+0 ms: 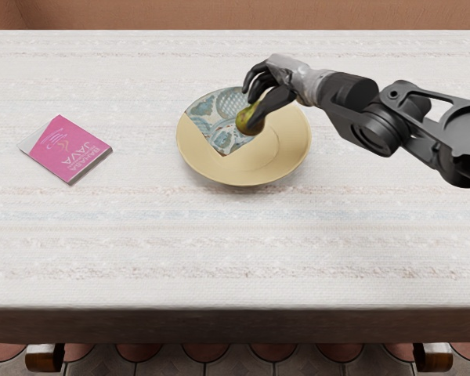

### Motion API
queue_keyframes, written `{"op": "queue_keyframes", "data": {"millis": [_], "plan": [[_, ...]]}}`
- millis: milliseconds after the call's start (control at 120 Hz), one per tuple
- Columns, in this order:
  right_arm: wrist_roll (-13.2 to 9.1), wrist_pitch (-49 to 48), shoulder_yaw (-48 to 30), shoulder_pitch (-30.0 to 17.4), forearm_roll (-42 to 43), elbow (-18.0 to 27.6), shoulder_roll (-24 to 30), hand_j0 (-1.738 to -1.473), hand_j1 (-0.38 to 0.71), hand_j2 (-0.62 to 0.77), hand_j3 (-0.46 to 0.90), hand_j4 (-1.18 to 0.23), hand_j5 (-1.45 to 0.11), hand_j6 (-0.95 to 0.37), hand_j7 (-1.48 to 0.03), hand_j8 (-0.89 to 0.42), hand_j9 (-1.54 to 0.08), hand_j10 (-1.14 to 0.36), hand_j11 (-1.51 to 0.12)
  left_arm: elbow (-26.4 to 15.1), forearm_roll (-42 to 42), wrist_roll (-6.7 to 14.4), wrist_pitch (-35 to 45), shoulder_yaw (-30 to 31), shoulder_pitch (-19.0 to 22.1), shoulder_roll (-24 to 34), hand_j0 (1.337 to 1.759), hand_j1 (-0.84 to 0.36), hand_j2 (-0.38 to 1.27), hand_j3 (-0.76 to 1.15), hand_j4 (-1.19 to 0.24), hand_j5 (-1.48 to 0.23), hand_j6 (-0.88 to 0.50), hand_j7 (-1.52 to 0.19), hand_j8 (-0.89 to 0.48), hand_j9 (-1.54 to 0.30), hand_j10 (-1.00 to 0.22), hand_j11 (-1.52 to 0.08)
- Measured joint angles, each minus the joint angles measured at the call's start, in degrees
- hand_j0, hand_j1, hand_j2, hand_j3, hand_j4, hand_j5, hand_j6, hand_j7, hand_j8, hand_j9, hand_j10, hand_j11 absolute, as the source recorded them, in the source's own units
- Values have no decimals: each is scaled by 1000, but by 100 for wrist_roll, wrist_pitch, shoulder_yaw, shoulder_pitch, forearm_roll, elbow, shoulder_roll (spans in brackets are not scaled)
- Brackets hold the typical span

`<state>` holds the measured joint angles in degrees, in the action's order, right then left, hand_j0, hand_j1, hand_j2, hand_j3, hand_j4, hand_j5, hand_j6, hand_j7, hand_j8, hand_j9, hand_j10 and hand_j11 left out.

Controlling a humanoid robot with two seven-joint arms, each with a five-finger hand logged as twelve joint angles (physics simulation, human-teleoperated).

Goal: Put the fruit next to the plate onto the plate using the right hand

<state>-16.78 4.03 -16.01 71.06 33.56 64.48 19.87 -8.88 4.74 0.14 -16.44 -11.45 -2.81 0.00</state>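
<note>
Pink and glossy, a flat square packet with white lettering (66,148) is lying well to the left of the plate on the pale, faintly striped table (235,251), and it is playing no part in the job. Moving rightward, the shallow round plate, cream-yellow with a blue-grey patterned wedge across its left part (260,162), is sitting near the table's middle. Inside the plate's outline, toward its far side and at the edge of the patterned wedge, the small yellow-green fruit (248,119) is being gripped by the dark, five-fingered right hand (269,83), whose fingers are curling down around it from above. Whether the fruit is resting on the plate or hanging just over it cannot be told from this angle. The grey jointed right arm (392,121) is reaching in from the plate's right. The left hand is not showing. By my reading, the placing step is in hand and the release is not yet done. The next move is calling for a slight lowering until the plate is bearing the fruit, then a gentle opening of the fingers so the roundish fruit is not nudged toward the plate's rim, and a straight lift away.
</note>
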Motion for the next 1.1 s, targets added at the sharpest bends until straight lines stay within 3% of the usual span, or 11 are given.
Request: {"op": "queue_keyframes", "data": {"millis": [217, 308, 425, 617, 733, 842, 950, 1100], "plan": [[-69, -40, -1, 87, -38, -25, -130, -1658, 325, 588, 0, -861, -1152, -872, -1131, -621, -1152, -632, -1152, 0, 0, 1, 0, 0, 0, 0, 1658, 325, 4, 0, -20, -26, -20, -26, -20, -26, -20, -26], [-126, -37, -54, 145, -268, -69, -247, -1658, 184, 370, 0, -645, -856, -651, -844, -493, -856, -515, -858, 0, 0, 1, 0, 1, 0, 0, 1658, 325, 4, 0, -20, -26, -20, -26, -20, -26, -20, -26], [-151, 71, -82, 172, -459, -113, -330, -1658, -48, 210, 0, -365, -484, -368, -477, -279, -484, -291, -485, 0, 0, -1, 0, 0, 0, 0, 1658, 325, 4, 0, -20, -26, -20, -26, -20, -26, -20, -26], [-167, 105, -84, 140, -544, -85, -358, -1658, -232, 82, 0, -143, -189, -144, -187, -109, -189, -114, -190, 0, 0, 1, 0, 0, 0, 0, 1658, 325, 4, 0, -20, -26, -20, -26, -20, -26, -20, -26], [-237, -78, -51, 105, -848, 116, -297, -1658, -283, 47, 0, -81, -107, -82, -105, -62, -107, -65, -107, 0, 0, 1, 0, -1, 0, 0, 1658, 325, 4, 0, -20, -26, -20, -26, -20, -26, -20, -26], [-622, -769, -32, 105, -1465, 444, -25, -1658, -310, 28, 0, -48, -63, -48, -62, -37, -63, -38, -63, 0, 0, 2, 0, -2, 0, 0, 1658, 325, 4, 0, -20, -26, -20, -26, -20, -26, -20, -26], [-989, -1638, -63, 142, -2285, 1205, 556, -1658, -326, 16, 0, -28, -37, -29, -36, -22, -37, -23, -37, 0, 0, 2, 0, -2, 0, 0, 1658, 325, 4, 0, -20, -26, -20, -26, -20, -26, -20, -26], [-1123, -3200, -85, -14, -3281, 1841, 1382, -1658, -338, 8, 0, -14, -18, -14, -17, -11, -18, -11, -18, 0, 0, 0, 0, -1, 0, 0, 1658, 325, 4, 0, -20, -26, -20, -26, -20, -26, -20, -26]]}}
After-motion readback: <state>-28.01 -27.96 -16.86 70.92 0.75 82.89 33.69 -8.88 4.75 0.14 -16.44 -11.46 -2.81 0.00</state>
